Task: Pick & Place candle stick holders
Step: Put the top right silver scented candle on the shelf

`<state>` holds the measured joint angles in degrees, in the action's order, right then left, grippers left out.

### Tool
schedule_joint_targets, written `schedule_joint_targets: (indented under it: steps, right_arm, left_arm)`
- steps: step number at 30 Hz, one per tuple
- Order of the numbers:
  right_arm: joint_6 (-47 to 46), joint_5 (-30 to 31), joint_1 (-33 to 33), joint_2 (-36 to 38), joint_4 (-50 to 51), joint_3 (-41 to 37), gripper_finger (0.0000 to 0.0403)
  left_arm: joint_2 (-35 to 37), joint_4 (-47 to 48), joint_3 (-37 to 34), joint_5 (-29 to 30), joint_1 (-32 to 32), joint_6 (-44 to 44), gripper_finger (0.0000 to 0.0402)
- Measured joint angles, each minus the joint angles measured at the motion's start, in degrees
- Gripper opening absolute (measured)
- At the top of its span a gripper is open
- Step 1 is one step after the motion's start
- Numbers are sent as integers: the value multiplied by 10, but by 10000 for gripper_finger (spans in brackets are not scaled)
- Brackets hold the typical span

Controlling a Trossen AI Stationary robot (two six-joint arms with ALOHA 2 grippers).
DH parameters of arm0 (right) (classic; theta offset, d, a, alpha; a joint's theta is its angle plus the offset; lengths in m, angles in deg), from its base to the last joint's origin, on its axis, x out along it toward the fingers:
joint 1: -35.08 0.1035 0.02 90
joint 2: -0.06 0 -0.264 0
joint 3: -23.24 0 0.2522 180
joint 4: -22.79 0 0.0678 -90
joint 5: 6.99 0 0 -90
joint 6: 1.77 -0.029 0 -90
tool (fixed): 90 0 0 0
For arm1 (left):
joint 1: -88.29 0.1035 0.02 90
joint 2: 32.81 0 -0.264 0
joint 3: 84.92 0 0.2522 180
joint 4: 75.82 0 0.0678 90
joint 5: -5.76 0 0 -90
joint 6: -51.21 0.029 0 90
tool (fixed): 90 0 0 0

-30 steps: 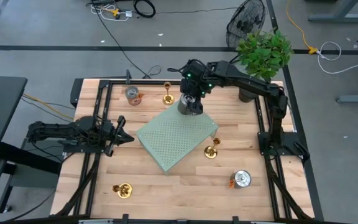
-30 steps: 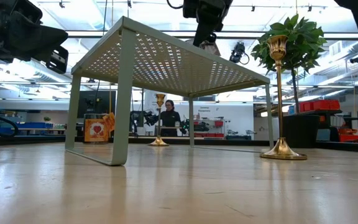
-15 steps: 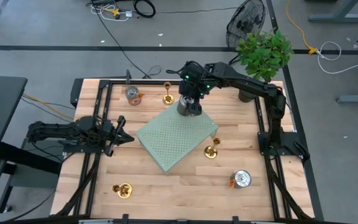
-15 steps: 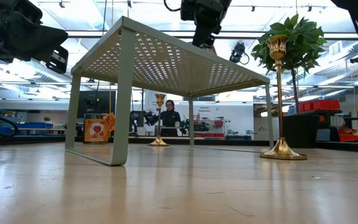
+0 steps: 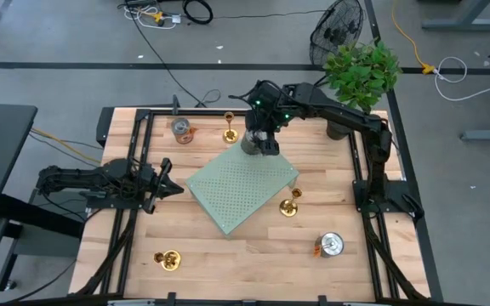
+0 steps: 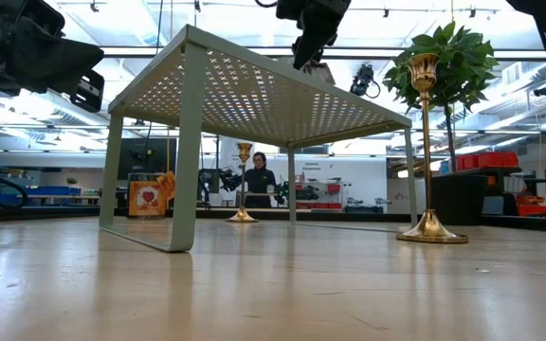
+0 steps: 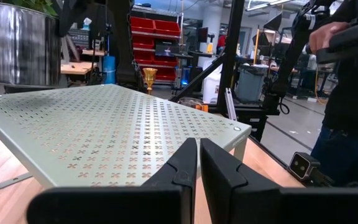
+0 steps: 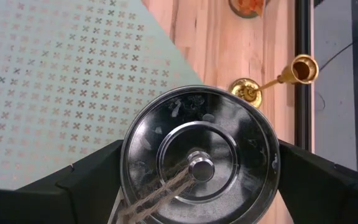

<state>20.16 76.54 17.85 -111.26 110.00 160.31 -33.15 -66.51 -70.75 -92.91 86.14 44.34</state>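
Currently the right gripper hangs over the far corner of the pale green perforated metal shelf riser, fingers spread wide either side of a shiny silver cylindrical tin can. The wrist view looks straight down on the can's round ribbed lid with a centre knob; whether the pads actually press its wall, cannot tell.

Three gold brass candle stick holders, each with flared round base, thin stem and small cup:
- far holder: upright, long axis vertical, cup up, just beside the right gripper on the bare wood, off the riser's far edge.
- middle holder: upright, cup up, at the riser's right side, well apart from the claw.
- near holder: toward the near left table edge, farthest from the claw; upright or tipped, cannot tell.

Left gripper waits at the riser's left side, fingers pressed together, holding nothing.

Riser top is flat sheet punched with small cross holes, on bent legs. Table is butcher-block wood planks.
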Motion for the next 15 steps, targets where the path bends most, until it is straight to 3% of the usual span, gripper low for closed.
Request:
schedule_joint_targets:
  steps: [15]
  right_arm:
    - [-24, 19, 6, 0, 33, 7, 368]
  left_arm:
    - [0, 0, 0, 0, 0, 0, 26]
